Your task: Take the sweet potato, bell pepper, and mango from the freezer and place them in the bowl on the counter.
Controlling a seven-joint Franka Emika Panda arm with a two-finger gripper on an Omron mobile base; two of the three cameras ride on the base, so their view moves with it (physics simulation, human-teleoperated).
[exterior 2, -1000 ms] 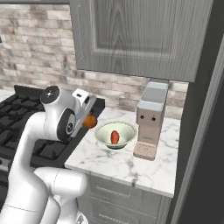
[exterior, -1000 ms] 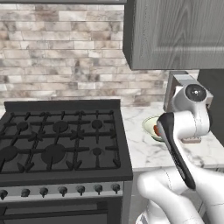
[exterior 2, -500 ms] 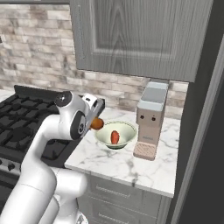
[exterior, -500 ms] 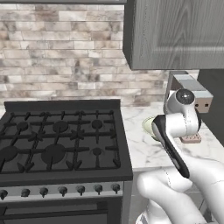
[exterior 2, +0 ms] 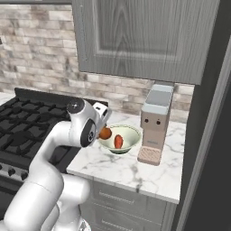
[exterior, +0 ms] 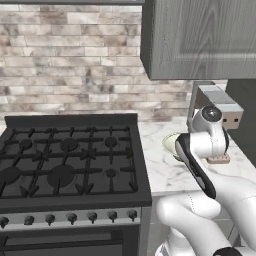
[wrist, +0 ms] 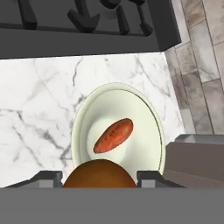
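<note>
Hand view showed the sweet potato already in the bowl; the pincer, at six o'clock, clasped the mango; bell pepper remained.

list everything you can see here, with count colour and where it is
sweet potato: one, reddish-orange, lying in the bowl
mango: one, orange with a darker blush, held in the gripper above the bowl's near rim
bowl: one, pale cream-green, on the counter between the stove and the coffee machine
counter: one, white marble with grey veins, over grey drawer fronts
gas stove: one, black, left of the counter
coffee machine: one, grey and beige, on the counter right of the bowl
wall cabinet: one, grey wood, above the counter
brick backsplash: grey-brown, behind the stove
gripper: one, dark fingers, shut on the mango
</note>
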